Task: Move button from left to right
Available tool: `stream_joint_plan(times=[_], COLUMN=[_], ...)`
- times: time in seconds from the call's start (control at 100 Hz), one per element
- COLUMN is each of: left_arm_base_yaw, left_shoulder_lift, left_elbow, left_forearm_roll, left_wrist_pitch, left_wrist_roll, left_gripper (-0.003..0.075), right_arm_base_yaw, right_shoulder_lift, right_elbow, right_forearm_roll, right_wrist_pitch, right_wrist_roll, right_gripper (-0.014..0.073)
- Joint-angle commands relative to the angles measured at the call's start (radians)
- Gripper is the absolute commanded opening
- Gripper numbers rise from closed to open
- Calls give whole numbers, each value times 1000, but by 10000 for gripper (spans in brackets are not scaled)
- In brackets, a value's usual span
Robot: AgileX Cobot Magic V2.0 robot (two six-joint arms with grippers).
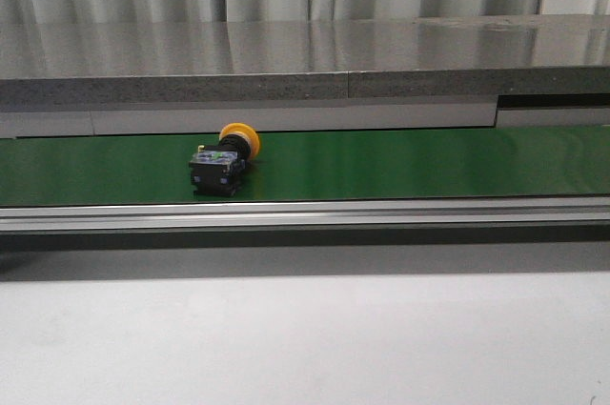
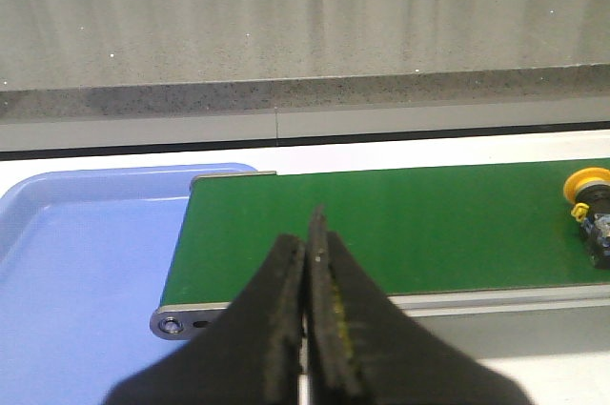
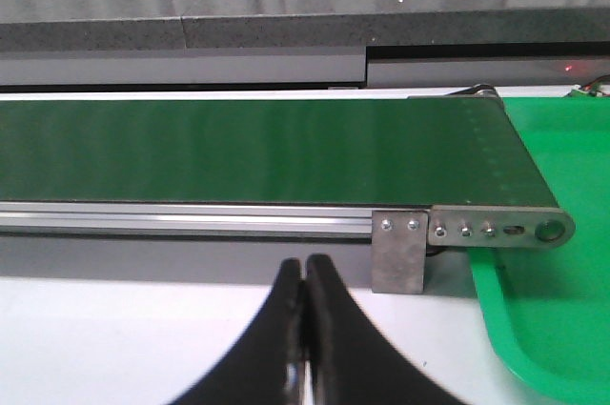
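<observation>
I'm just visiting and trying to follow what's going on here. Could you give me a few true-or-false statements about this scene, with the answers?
1. The button lies on the green belt. True.
2. The left gripper holds the button. False: it is shut on nothing.
3. A blue tray sits by one belt end. True.
4. The right gripper is wide open. False: it is shut.
5. The button's cap is red. False: it is orange-yellow.

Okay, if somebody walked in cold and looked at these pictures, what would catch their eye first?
The bright green conveyor belt running straight across the scene, with the orange-capped button lying alone on it, left of centre. Next, the trays at its ends: a blue tray at the left, a green tray at the right.
</observation>
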Motion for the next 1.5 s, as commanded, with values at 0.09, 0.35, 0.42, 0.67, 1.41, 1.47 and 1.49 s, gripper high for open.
stream_joint_plan(times=[0.09, 0.35, 0.42, 0.67, 1.41, 1.47, 1.49], left_arm_base_yaw=[-8, -8, -8, -8, -8, -8, -8], left_shoulder_lift=[15, 15, 15, 15, 15, 15, 15], left_elbow=[-27, -27, -27, -27, -27, -27, -27], left_forearm_roll=[-7, -7, -7, -7, -7, -7, -7], left_wrist_pitch=[-63, -63, -63, -63, -63, -63, -63], left_wrist_roll=[-2, -2, -2, -2, -2, -2, -2], left_gripper=[-20, -20, -20, -20, -20, -20, -20], right_arm_base_yaw=[1, 1, 1, 1, 1, 1, 1], right_shoulder_lift=[-21, -11, 14, 209, 936, 958, 965], right_elbow=[-17, -102, -130, -321, -854, -854, -854], right_forearm_roll=[-11, 17, 53, 78, 78, 78, 78], right_wrist_pitch=[-142, -123, -121, 75, 432, 424, 424], right_wrist_roll=[0, 0, 0, 0, 0, 0, 0], right_gripper=[-67, -67, -67, -67, -67, -65, -62])
